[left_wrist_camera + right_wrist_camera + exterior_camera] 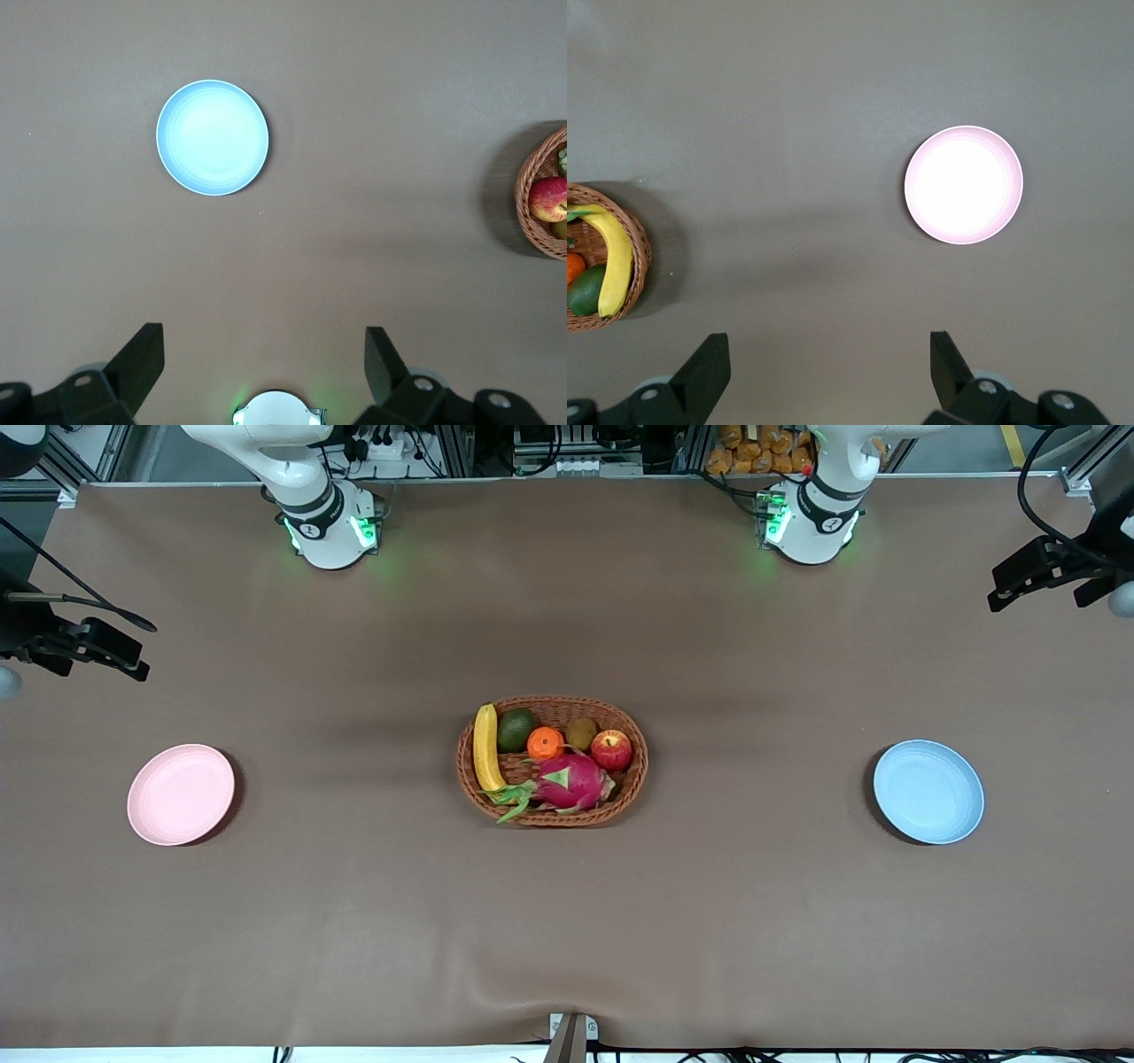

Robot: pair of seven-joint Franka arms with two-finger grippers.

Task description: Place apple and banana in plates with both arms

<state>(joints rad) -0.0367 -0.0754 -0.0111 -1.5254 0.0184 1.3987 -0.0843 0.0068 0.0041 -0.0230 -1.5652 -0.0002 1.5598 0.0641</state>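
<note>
The red apple (611,749) and the yellow banana (485,747) lie in the brown wicker basket (640,772) at the table's middle. The pale pink plate (181,794) lies toward the right arm's end of the table. The light blue plate (928,791) lies toward the left arm's end. Both plates are bare. My left gripper (264,354) is open and empty, high over bare table, with the blue plate (213,137) and the apple (549,198) in its view. My right gripper (830,354) is open and empty, high over bare table, with the pink plate (964,184) and the banana (616,257) in its view. Both grippers show in the front view.
The basket also holds an orange (545,742), a green avocado (516,729), a kiwi (581,732) and a pink dragon fruit (567,782). The arm bases (328,527) (811,522) stand along the table's edge farthest from the front camera. My black grippers (80,642) (1054,571) reach over the table's two ends.
</note>
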